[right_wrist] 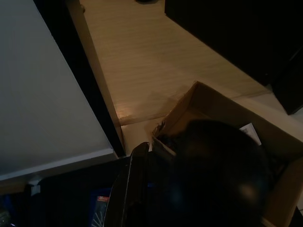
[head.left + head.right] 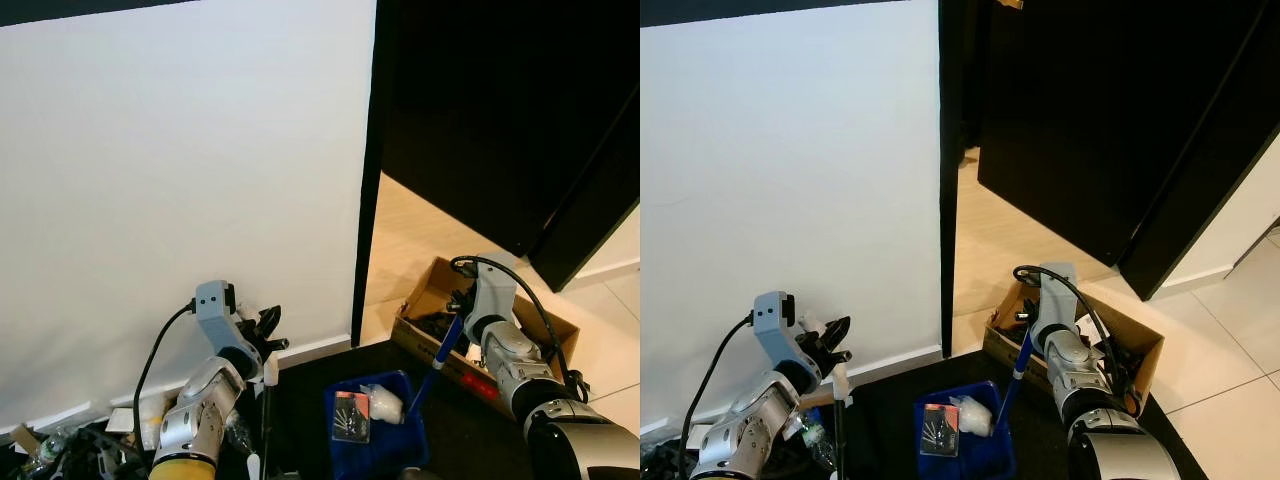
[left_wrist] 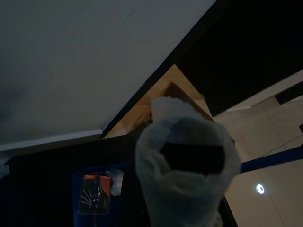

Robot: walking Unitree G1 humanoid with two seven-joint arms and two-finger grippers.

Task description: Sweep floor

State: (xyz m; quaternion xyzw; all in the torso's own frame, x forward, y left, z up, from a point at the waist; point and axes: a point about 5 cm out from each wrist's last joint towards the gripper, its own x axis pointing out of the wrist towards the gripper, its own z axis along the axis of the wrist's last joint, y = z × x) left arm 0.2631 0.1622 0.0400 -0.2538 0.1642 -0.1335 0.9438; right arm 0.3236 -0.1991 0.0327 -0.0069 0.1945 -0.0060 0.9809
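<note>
My left gripper is low at the left by the white wall, shut around the white-wrapped top of a broom handle; its dark shaft runs down out of view. That white top looms close in the left wrist view. My right gripper is shut on the blue dustpan handle, which slants down to the blue dustpan on the dark floor. The pan holds a red-and-black packet and a crumpled white scrap. In the right wrist view a dark rounded handle end blocks the fingers.
An open cardboard box of dark items sits just right of the dustpan, by the doorway. A black door frame and an open dark door lead to a wooden floor. Bottles and clutter lie along the wall at the lower left.
</note>
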